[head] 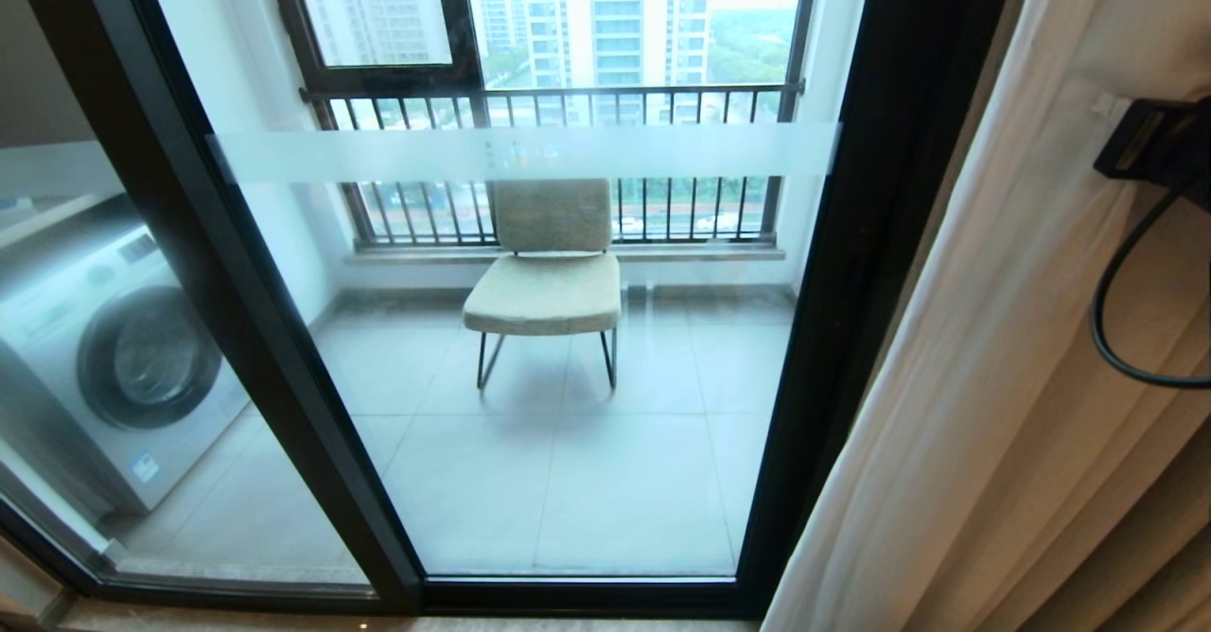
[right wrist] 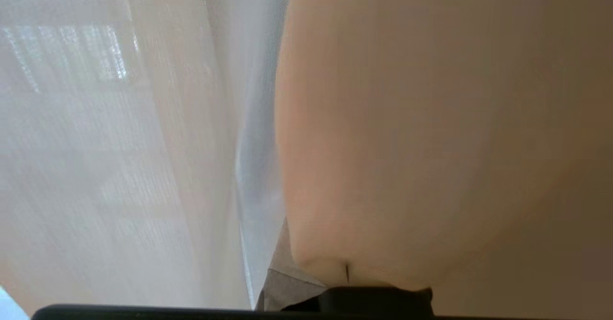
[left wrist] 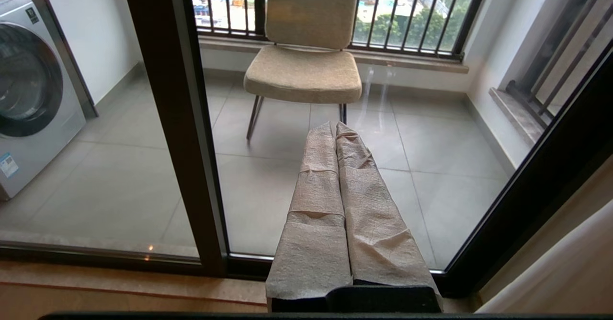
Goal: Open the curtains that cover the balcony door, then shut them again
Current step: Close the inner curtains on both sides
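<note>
The balcony door [head: 856, 263] stands uncovered, its glass crossed by a frosted strip [head: 378, 153]. The curtains [head: 993, 377] hang bunched at the right of the door. A black part of my right arm [head: 1149, 140] with a cable presses into them. In the right wrist view thick beige cloth [right wrist: 431, 119] lies over the gripper and hides the fingertips, with the white sheer [right wrist: 119, 142] beside it. Only one grey wrapped finger [right wrist: 282, 284] shows at its base, and I cannot see whether any cloth is pinched. My left gripper [left wrist: 334, 128] is shut and empty, parked low before the door frame [left wrist: 177, 119].
Behind the glass a beige chair [head: 549, 272] stands on the tiled balcony floor, with a washing machine [head: 114, 358] at the left. A window with black railing bars [head: 568, 102] lies farther back. A pale stone sill [left wrist: 96, 281] runs along the foot of the door.
</note>
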